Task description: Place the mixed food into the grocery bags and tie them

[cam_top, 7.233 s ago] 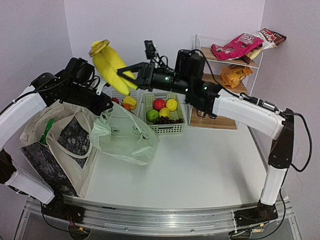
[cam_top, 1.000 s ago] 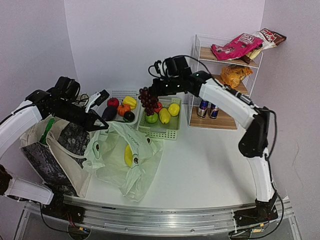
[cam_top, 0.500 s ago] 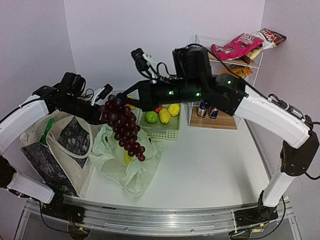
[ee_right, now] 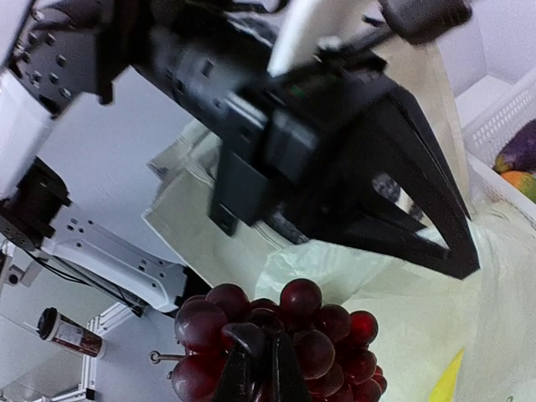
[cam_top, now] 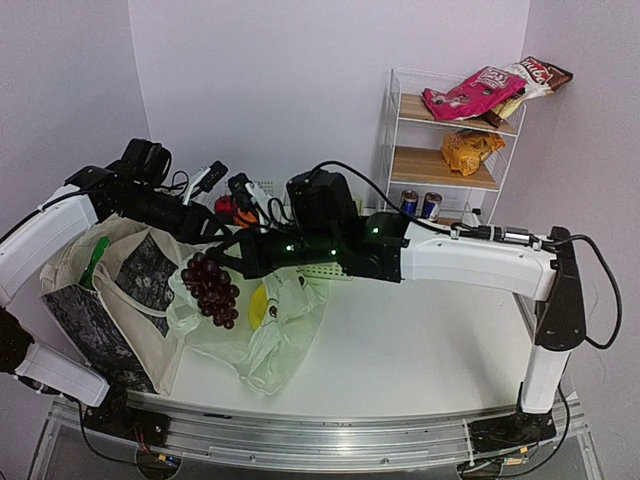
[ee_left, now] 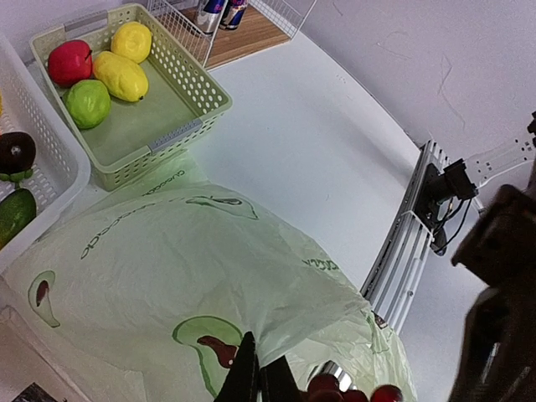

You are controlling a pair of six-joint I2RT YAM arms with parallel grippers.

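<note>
The dark purple grape bunch [cam_top: 211, 291] hangs from my right gripper [cam_top: 216, 262], which is shut on its stem, just over the mouth of the pale-green avocado-print plastic bag [cam_top: 262, 335]. In the right wrist view the grapes [ee_right: 285, 331] fill the space under the gripper [ee_right: 260, 368]. My left gripper [cam_top: 207, 238] is shut on the bag's upper edge and holds it up; its wrist view shows the gripper [ee_left: 260, 378] pinching the plastic bag [ee_left: 159, 276]. Yellow bananas [cam_top: 257, 305] lie inside the bag. The cream canvas tote [cam_top: 105, 290] stands to its left. An orange crisp packet [cam_top: 470, 150] and drink cans [cam_top: 420, 204] sit on the shelf.
The wire shelf [cam_top: 395, 130] at the back right also carries a pink crisp packet [cam_top: 475, 90]. A green basket [ee_left: 159, 126] with an apple, lemons and a lime stands behind the bag, beside a white basket [ee_left: 38, 180] of vegetables. My right arm stretches across the table's middle.
My right arm has swung down and left, carrying the grapes from above the bag to its mouth. The left gripper keeps its hold on the bag's edge.
</note>
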